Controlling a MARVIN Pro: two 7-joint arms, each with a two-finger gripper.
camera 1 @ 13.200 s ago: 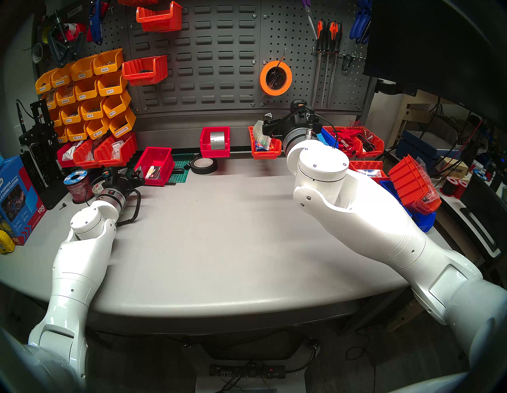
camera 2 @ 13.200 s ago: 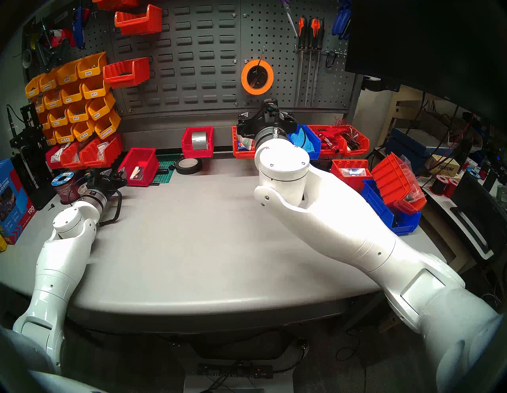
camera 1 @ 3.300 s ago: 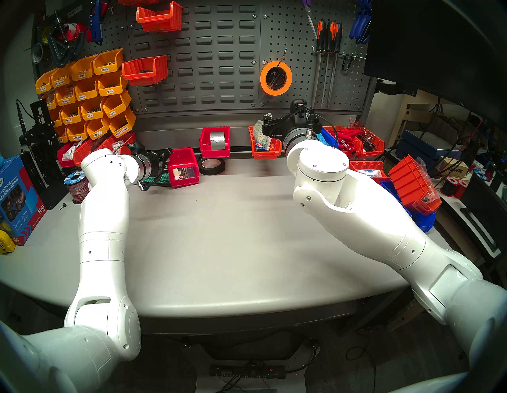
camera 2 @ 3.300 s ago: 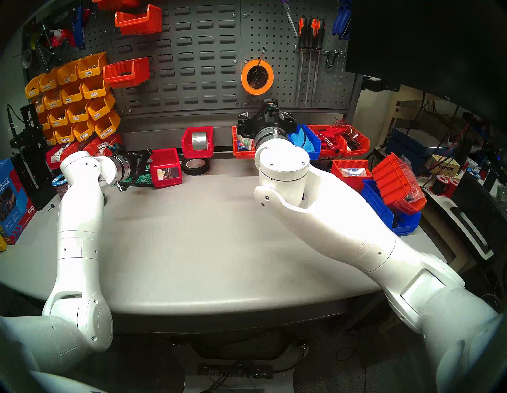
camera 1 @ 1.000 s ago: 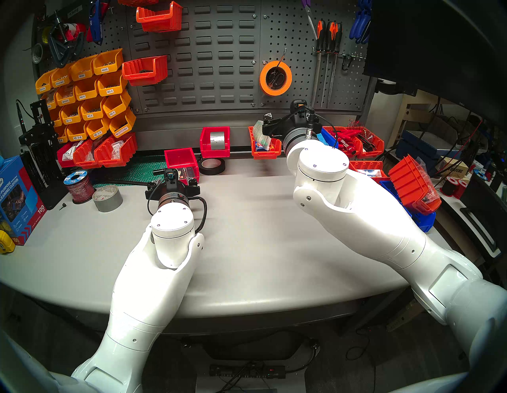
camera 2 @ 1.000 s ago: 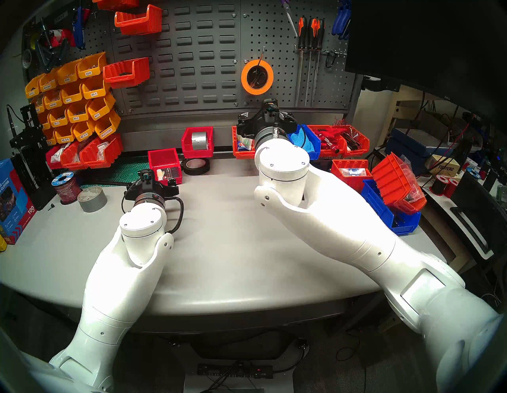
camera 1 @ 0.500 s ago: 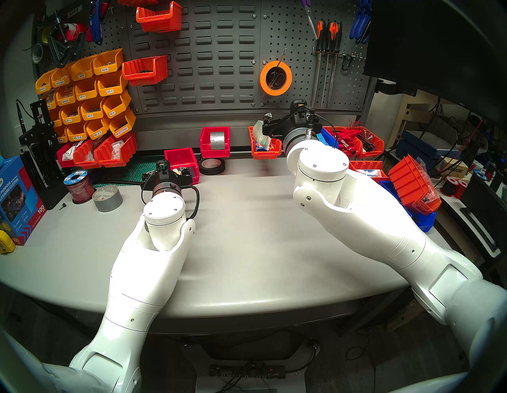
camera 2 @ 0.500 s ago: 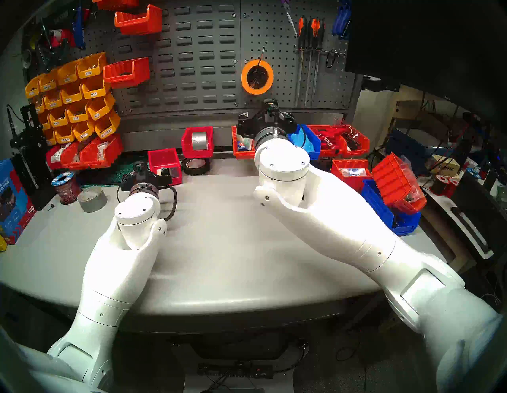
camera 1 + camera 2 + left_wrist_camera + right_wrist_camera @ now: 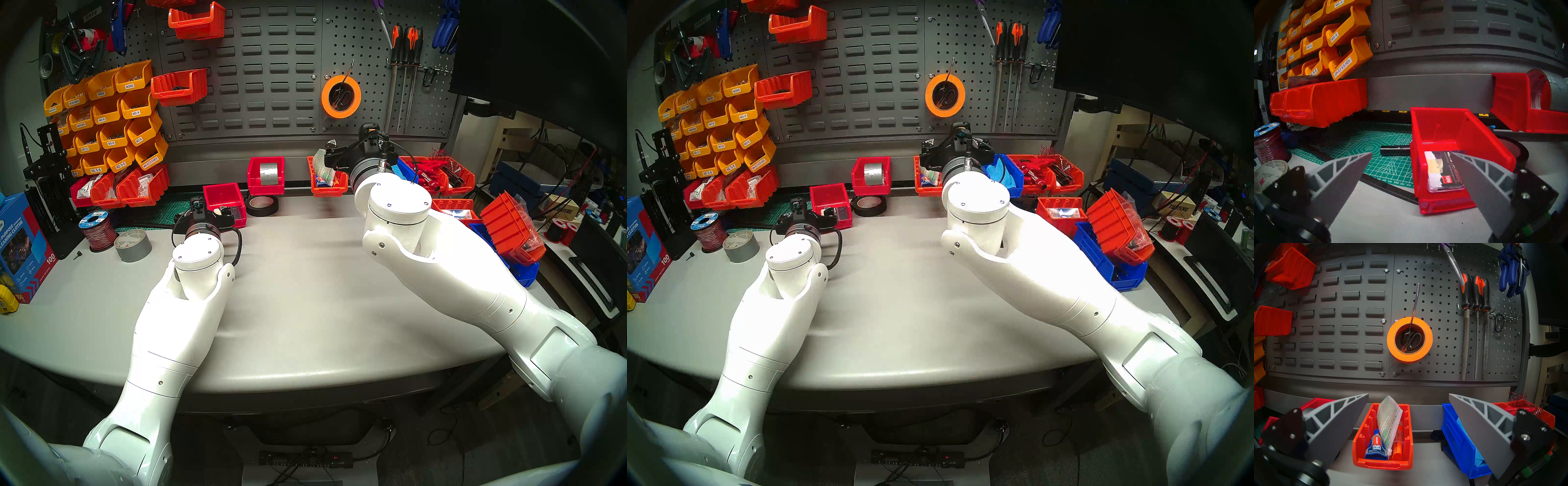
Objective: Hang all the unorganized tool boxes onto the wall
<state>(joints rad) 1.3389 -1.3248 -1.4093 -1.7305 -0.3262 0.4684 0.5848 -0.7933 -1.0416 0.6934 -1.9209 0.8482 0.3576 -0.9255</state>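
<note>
I judge the red bin [image 9: 1454,152], on the tabletop at the cutting mat's [image 9: 1362,144] edge, rigid, light, slick-walled; its card pack [image 9: 1442,171] may slide. Best hold: across the side walls. My left gripper [image 9: 1412,152] is spread wide, offset toward nine o'clock, empty. Black tape roll [image 9: 262,204] sits at three o'clock, black cylinder [image 9: 1395,150] at nine. Orange glue bin [image 9: 1383,438] already hangs on the rail; right gripper [image 9: 1408,395] spread, empty.

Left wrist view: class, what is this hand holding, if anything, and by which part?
Nothing. The left hand is open, its fingers apart before the red bin, gripping no part.
</note>
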